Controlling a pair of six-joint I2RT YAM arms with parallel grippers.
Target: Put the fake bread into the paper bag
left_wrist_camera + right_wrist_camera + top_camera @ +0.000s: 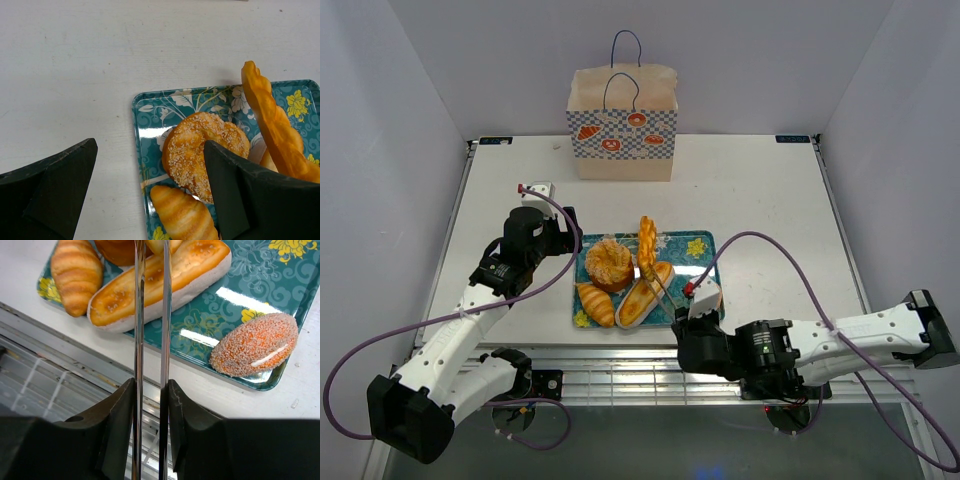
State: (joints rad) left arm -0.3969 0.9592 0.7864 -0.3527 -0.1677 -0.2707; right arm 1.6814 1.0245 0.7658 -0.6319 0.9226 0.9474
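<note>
At the near edge of the worktop (750,190) the right gripper (151,390) is clenched on the metal tongs (138,315), their two thin blades pressed almost together and running away from it over the teal floral tray (210,320). Just beside the gripper, on the tray's near right corner, lies a sugared orange-pink bun (255,345), its long axis slanting across that corner. To its left lies a long seeded loaf (200,265), pointing from near-left to far-right, and the blades cross over it. The croissant (75,275) sits at the near left corner with its long axis slanting the opposite way. Farther in is a round seeded bun (200,150). Beside it the twisted loaf (272,125) rears up steeply, its tip leaning toward the far side, and the tong tips reach its lower end, though I cannot tell whether they pinch it. The left gripper (150,147) hangs released, jaws wide, over the tray's left edge. At the far edge, well apart from all the bread, the paper bag (622,125) stands upright with its mouth up and blue cord handles raised. Its blue-white checkered band carries bread pictures, and any lettering is too small to tell.
</note>
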